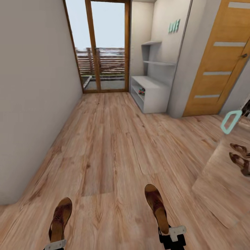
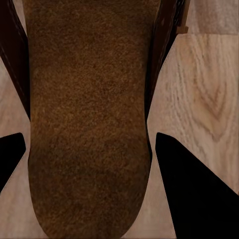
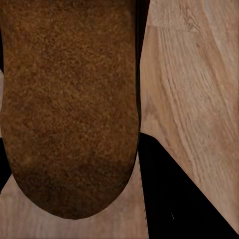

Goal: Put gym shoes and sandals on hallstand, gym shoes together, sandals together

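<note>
1. The left end effector (image 1: pixel 55 245) sits at the bottom edge of the head view and is clenched on the heel of the left sandal (image 1: pixel 60 219). In the left wrist view the sandal's brown footbed (image 2: pixel 89 124) runs between the two dark fingers (image 2: pixel 199 199), which lie against its sides.
2. The right end effector (image 1: pixel 172 236) is clenched on the heel of the right sandal (image 1: pixel 157 206). In the right wrist view the tan-brown footbed (image 3: pixel 69 104) lies against one dark finger (image 3: pixel 169 199).
3. Both sandals point away from the robot, above the corridor floor (image 1: pixel 114 146), well apart from each other.
4. The hallstand (image 1: pixel 151 92) stands far ahead on the right side of the corridor, beside a glazed door (image 1: pixel 102 45). A gym shoe (image 1: pixel 141 91) lies on its lower shelf.
5. A wooden door (image 1: pixel 222 59) stands to the right of the hallstand.
</note>
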You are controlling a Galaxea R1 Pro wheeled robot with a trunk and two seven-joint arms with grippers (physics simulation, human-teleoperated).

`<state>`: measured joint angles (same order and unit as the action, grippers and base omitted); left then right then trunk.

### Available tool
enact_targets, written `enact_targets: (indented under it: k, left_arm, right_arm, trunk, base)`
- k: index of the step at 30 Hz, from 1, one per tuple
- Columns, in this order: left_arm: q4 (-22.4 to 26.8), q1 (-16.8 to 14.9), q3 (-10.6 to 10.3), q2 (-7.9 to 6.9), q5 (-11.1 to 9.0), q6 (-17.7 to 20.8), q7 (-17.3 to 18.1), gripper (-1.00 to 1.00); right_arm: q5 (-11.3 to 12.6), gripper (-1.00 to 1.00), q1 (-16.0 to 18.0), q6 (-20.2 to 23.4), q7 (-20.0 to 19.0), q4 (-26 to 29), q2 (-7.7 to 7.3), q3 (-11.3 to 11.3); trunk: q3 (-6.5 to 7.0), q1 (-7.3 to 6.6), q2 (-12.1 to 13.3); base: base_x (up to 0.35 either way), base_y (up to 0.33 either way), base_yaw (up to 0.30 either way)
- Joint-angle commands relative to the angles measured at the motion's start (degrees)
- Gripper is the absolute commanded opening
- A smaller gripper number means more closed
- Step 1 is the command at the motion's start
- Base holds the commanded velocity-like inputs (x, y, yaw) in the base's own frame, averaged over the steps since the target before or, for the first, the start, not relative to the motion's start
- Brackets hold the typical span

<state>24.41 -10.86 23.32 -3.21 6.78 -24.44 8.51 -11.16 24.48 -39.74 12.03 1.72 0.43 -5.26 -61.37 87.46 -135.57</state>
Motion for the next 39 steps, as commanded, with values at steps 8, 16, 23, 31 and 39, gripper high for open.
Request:
enact_targets:
  k: [8,16,23,31,39]
  left_arm:
    - [-0.12,-0.04,0.5,0.04,0.69,-1.06,0.28,-1.0]
    - [-0.74,-0.06,0.5,0.04,0.69,-1.13,0.28,-1.0]
    - [-0.81,-0.05,0.5,0.04,0.69,-1.13,0.28,-1.0]
    - [-0.78,-0.05,0.5,0.04,0.69,-1.13,0.28,-1.0]
    - [-0.78,-0.06,0.5,0.04,0.69,-1.13,0.28,-1.0]
  right_arm:
    - [-0.09,-1.0,0.04,-0.06,0.59,-0.05,0.01,-0.45]
    - [-0.09,-1.0,0.04,0.0,0.54,-0.05,0.13,-0.45]
    - [-0.09,-1.0,0.04,0.01,0.54,-0.05,0.26,-0.45]
    - [-0.09,-1.0,0.04,0.01,0.51,-0.05,0.25,-0.45]
    - [-0.09,-1.0,0.04,0.01,0.48,-0.05,0.24,-0.45]
  trunk:
    - [-0.04,0.02,-0.02]
    - [-0.04,0.02,-0.02]
    - [-0.04,0.02,-0.02]
    - [-0.04,0.02,-0.02]
    - [-0.04,0.02,-0.02]
  base:
    - [0.335,0.0,0.0]
    - [0.335,0.064,0.0]
    - [0.322,0.138,0.19]
    - [0.295,0.186,0.15]
    - [0.291,0.191,0.008]
